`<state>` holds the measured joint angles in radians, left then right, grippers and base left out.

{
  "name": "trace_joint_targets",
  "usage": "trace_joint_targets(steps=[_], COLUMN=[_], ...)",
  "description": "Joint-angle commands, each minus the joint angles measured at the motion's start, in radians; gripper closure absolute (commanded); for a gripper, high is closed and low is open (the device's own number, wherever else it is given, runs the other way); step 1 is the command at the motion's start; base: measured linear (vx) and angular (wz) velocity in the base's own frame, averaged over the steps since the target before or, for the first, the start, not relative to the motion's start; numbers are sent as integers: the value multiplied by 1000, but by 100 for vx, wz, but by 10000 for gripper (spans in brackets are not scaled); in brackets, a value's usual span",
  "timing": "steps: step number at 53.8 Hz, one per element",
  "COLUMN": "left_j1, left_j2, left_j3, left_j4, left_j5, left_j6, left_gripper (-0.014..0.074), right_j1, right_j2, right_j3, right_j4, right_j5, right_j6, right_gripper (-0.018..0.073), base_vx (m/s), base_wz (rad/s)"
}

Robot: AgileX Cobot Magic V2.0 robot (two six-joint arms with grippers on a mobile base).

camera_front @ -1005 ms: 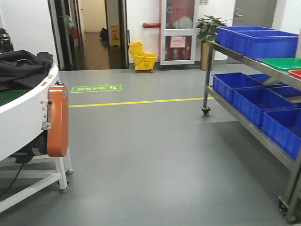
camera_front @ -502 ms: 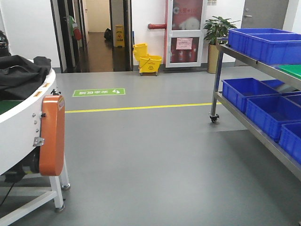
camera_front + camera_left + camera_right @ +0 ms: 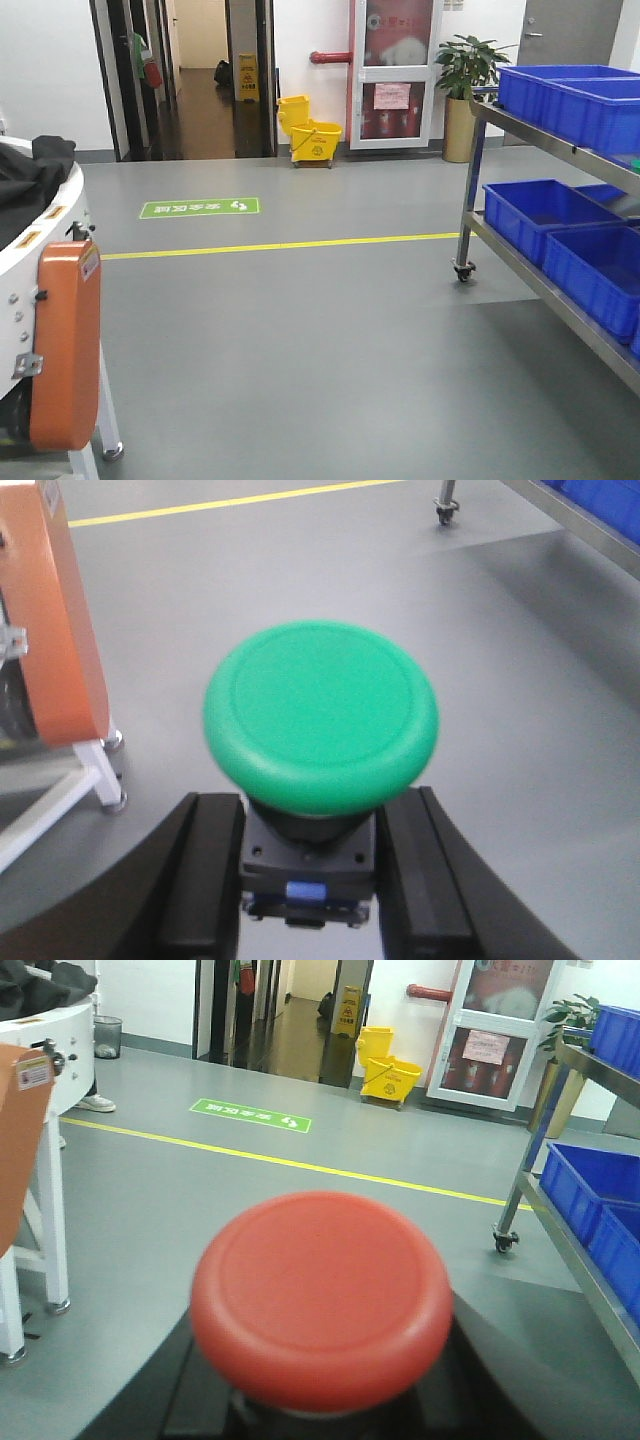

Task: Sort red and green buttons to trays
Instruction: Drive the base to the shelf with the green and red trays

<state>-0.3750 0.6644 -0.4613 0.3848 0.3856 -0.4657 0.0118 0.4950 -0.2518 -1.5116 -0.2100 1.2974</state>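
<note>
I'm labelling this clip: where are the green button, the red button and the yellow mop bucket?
green button (image 3: 320, 715), left wrist view, middle of its cap
red button (image 3: 322, 1295), right wrist view, middle of its cap
yellow mop bucket (image 3: 318, 143), front view, its front wall

A red button (image 3: 322, 1298) fills the foreground, its round cap towards the lens, held above a grey floor (image 3: 150, 1220) by the right gripper (image 3: 320, 1418), whose dark jaws show blurred on either side beneath the cap. Beyond, a yellow line (image 3: 300, 1165) crosses the floor past a green floor sign (image 3: 250, 1115). A yellow mop bucket (image 3: 388, 1075) stands near the far wall; blue crates (image 3: 590, 1200) sit on a metal rack (image 3: 520, 1195) at right.
</note>
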Motion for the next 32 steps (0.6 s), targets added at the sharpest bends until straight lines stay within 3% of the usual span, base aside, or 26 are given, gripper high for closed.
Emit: trace_joint_targets(steps=[1, 32], left_j1=[-9, -9], left_j2=[-4, -4], left_j3=[-33, -33], left_j4=[4, 5], left_j5=[-74, -73], left_j6=[-5, -5], left_gripper=[598, 598], right_j1=[-2, -2], right_j2=[2, 3], right_j3=[-31, -31], right_j4=[19, 19], right_j5=[-3, -4], right_j6=[0, 0], right_gripper=[568, 568], base_vx=[55, 58], base_wz=[3, 3])
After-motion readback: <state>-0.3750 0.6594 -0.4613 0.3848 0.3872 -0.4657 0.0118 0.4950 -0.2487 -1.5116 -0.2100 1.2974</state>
